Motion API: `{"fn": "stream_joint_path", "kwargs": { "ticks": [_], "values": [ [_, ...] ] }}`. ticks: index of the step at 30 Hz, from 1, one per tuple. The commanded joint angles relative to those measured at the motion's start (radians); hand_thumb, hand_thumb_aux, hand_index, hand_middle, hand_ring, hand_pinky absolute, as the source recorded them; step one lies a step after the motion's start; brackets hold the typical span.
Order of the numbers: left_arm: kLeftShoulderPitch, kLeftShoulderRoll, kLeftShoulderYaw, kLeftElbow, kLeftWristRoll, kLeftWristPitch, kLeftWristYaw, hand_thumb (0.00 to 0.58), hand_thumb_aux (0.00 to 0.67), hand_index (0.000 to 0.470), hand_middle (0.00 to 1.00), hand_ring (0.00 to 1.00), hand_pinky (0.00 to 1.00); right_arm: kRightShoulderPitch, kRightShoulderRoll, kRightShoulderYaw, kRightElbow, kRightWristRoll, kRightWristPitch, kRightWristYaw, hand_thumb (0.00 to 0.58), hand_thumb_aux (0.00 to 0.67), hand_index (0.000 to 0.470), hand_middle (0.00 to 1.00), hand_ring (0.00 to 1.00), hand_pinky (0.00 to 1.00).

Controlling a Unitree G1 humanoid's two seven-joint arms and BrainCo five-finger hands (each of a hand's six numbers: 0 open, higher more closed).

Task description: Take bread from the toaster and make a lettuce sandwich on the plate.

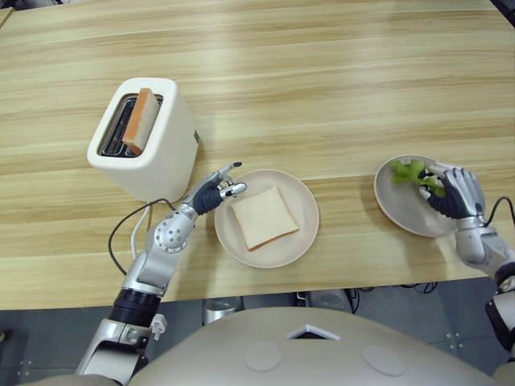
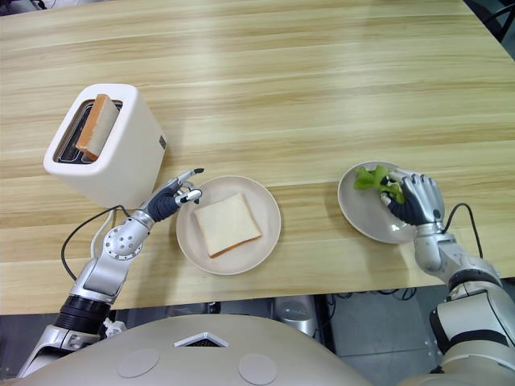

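Observation:
A white toaster stands at the left with one slice of bread sticking up from a slot. To its right a beige plate carries one slice of bread lying flat. My left hand is partly closed at that plate's left rim, between the toaster and the plate, holding nothing. At the right a second plate holds a green lettuce leaf. My right hand moves just above this plate with its fingers curled around the lettuce.
The toaster's cord loops on the wooden table beside my left forearm. The table's front edge runs just below both plates. Wide bare tabletop lies behind the plates and toaster.

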Motion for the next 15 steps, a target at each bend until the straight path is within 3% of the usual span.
{"fn": "stream_joint_path", "kwargs": {
  "ticks": [1, 8, 15],
  "values": [
    [-0.004, 0.015, 0.012, -0.002, -0.010, -0.002, -0.008, 0.000, 0.000, 0.000, 1.00, 1.00, 1.00, -0.052, -0.014, -0.007, -0.156, -0.019, -0.049, 0.017, 0.580, 0.670, 0.460, 1.00, 1.00, 1.00],
    [-0.010, 0.025, 0.056, -0.037, -0.022, -0.013, 0.013, 0.000, 0.000, 0.000, 1.00, 1.00, 1.00, -0.094, 0.087, -0.005, -0.430, -0.029, -0.069, 0.126, 0.580, 0.670, 0.460, 1.00, 1.00, 1.00],
    [-0.021, 0.047, 0.170, -0.154, -0.091, -0.015, 0.009, 0.000, 0.000, 0.000, 1.00, 1.00, 1.00, -0.127, 0.280, 0.062, -0.582, -0.090, -0.037, 0.267, 0.580, 0.670, 0.460, 1.00, 1.00, 1.00]
  ]
}}
